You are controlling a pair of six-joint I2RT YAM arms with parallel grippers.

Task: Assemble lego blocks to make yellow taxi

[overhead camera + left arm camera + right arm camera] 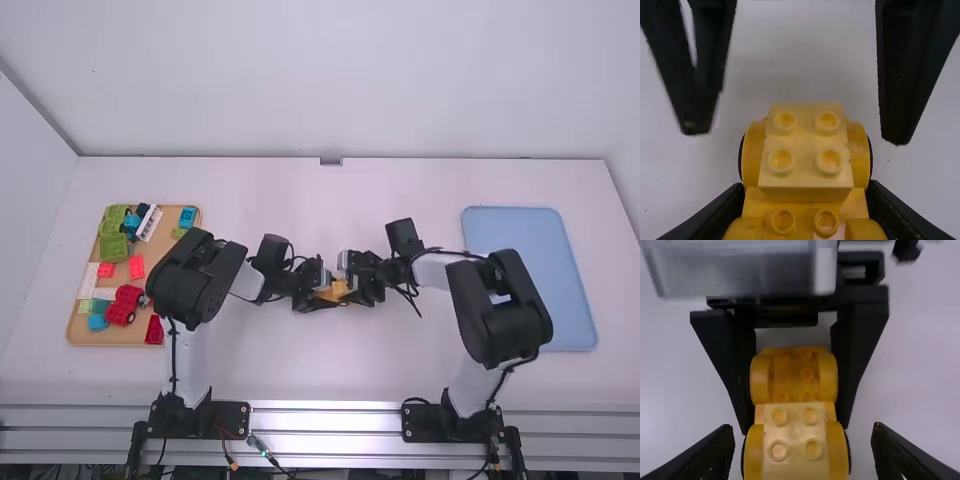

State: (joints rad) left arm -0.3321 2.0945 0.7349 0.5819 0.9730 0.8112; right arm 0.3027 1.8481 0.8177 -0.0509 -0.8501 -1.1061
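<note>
Yellow taxi (339, 290), a blocky thing with studs and rounded parts at its sides, sits near the middle of the white table (410, 190), between the two grippers. The left gripper (321, 297) has its fingers clamped on the taxi, one along each side. The right gripper (355, 292) has its fingers apart, one to each side of the taxi's near end in the right wrist view. A pale yellow block (805, 157) with four studs stands raised on the taxi, between two rounded side parts. Off beyond the left arm, a tan tray (165, 240) bears green, red, blue and white pieces, red wheeled ones (124, 305) among them; a light blue tray (525, 235) lies at the table's right.
</note>
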